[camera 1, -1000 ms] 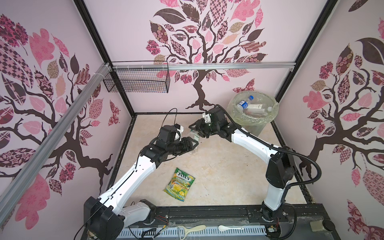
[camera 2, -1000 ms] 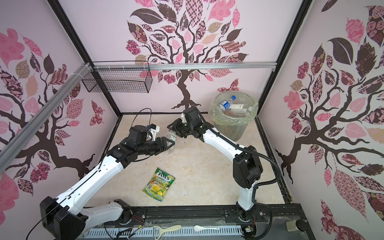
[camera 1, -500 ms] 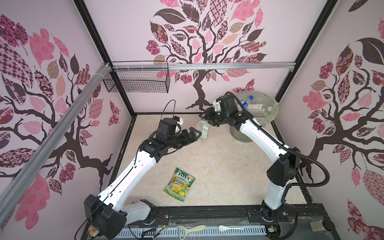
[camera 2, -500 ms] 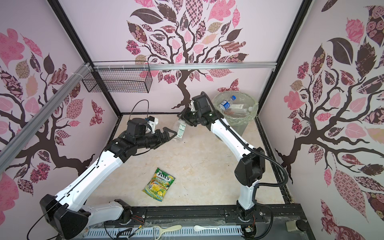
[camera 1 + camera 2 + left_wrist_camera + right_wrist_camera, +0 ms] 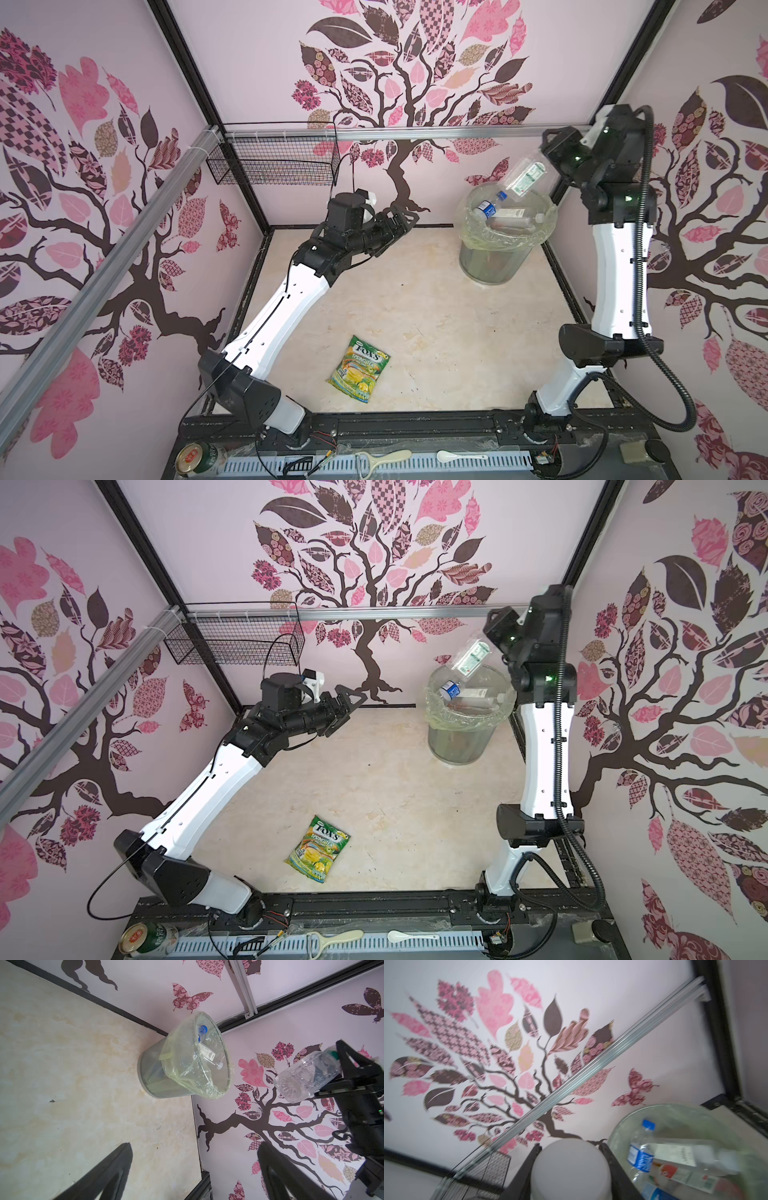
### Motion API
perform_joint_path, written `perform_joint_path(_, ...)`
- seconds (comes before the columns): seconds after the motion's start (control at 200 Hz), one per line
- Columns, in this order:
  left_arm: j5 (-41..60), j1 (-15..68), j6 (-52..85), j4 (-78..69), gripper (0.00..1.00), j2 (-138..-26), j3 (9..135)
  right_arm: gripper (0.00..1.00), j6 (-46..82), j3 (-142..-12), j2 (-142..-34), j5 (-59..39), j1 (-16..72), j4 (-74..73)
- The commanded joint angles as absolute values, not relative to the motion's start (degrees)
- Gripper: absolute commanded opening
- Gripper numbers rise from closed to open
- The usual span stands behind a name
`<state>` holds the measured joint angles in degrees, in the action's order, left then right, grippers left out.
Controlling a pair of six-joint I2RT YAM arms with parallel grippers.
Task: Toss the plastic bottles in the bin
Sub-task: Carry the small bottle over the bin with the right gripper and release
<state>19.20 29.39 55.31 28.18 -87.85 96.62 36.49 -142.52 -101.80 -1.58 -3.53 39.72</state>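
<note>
Clear plastic bottle [image 5: 528,176], clamped neck-end in my right fingers [image 5: 351,1057], hangs high beside the bin [image 5: 505,246]; my left fingers [image 5: 397,218] gape empty. Next it needs centring over the mouth, then release.

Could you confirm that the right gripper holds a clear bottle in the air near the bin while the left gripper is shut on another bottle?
Not quite: the left gripper is open and empty, as both top views show. The right gripper does hold a clear bottle in the air near the bin.
</note>
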Motion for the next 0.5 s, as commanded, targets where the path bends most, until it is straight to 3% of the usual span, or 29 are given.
perform_joint_path(0.0, 19.7, 29.9, 56.6, 26.4, 0.98, -88.8, 100.1, 0.22, 31.6, -141.5, -98.5, 4.7, -5.7, 32.9)
perform_joint_path(0.235, 20.1, 29.9, 57.5, 25.6, 0.98, -88.8, 96.8, 0.24, 25.0, -144.9, -101.0, 12.3, -5.9, 28.1)
perform_joint_path(0.435, 20.0, 29.9, 57.0, 25.8, 0.98, -88.7, 96.5, 0.24, 29.8, -140.0, -110.0, 8.2, -5.9, 31.1)
perform_joint_path(0.495, 20.0, 30.0, 56.8, 25.9, 0.98, -88.8, 96.5, 0.32, 31.6, -140.3, -113.9, 3.9, -5.9, 33.2)
